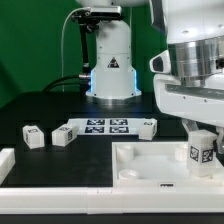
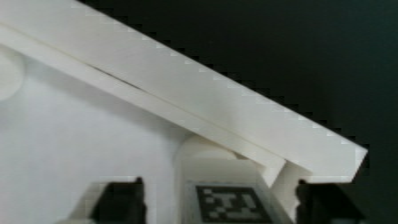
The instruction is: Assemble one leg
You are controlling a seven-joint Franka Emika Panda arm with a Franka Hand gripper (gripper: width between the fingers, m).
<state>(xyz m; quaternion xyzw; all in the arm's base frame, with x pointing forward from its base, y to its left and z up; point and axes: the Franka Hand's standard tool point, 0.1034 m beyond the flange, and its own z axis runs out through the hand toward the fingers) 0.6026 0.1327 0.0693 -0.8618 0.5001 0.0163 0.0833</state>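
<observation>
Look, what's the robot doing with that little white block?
The robot arm's pincer is opening around one small white leg over a corner of the big white panel. Whether the leg touches the panel yet is hard to tell. Three other legs lie loose on the dark table, near the marker board.

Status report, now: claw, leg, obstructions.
Claw astride the leg, jaws opening. Leg upright over the panel corner, exterior view's right. Nothing seen blocking; spare legs lie apart near the marker board.
</observation>
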